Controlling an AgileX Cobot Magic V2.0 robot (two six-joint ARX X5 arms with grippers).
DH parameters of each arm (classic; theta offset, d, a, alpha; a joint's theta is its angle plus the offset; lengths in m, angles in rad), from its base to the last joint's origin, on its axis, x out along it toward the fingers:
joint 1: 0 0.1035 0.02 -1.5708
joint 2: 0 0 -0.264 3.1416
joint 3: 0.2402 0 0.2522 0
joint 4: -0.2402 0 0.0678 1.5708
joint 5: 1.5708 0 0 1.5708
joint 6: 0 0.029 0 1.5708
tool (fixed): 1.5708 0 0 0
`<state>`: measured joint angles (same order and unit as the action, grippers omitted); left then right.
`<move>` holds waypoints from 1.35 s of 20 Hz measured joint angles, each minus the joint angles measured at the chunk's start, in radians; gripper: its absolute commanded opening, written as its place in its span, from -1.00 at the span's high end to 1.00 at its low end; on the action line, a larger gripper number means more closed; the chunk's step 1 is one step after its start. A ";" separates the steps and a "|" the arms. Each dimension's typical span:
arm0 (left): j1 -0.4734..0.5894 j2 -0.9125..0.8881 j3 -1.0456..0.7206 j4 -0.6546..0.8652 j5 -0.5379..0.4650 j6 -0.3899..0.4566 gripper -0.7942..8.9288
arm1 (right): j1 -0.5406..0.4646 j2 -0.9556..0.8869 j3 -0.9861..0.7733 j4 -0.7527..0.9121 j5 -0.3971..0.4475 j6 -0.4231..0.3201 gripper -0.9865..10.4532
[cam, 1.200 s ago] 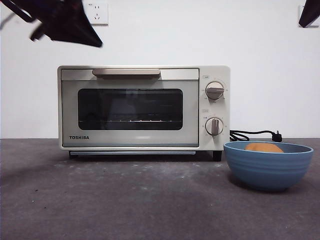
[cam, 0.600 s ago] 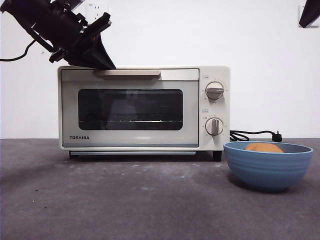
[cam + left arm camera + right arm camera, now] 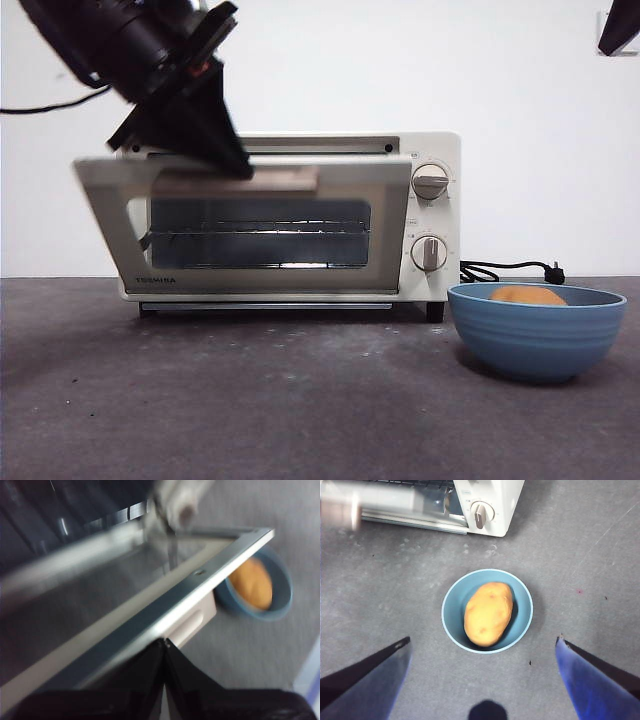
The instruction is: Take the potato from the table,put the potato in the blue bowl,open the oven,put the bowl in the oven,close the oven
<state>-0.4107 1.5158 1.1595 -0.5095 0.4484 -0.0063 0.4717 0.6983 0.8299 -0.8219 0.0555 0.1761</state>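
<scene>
Left gripper (image 3: 232,165) shut and pushing down on the oven (image 3: 430,215) handle (image 3: 240,181) (door tilted partway down), potato (image 3: 488,613) in blue bowl (image 3: 522,625) under the spread-open right gripper (image 3: 482,652).

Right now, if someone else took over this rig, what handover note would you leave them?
Left claw: shut at the oven door handle, door partly tilted open.
Right claw: open, hovering above the bowl, holding nothing.
Potato is in the bowl, on the table beside the oven's knob end.
Done: potato bowled.
Left: finish opening, put bowl inside, close door.
</scene>
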 measured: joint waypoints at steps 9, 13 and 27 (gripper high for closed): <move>-0.032 -0.110 -0.015 -0.136 0.016 0.006 0.85 | 0.000 0.002 0.000 0.000 0.000 0.006 0.01; -0.032 -0.241 -0.015 -0.136 0.014 0.006 0.85 | -0.005 0.034 0.000 -0.002 0.000 0.039 0.01; -0.034 -0.798 -0.015 -0.305 -0.180 0.006 0.85 | -0.253 0.549 0.000 0.148 -0.133 0.011 0.13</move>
<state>-0.4446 0.7177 1.1442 -0.8146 0.2687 -0.0002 0.2184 1.2469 0.8299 -0.6739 -0.0772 0.1867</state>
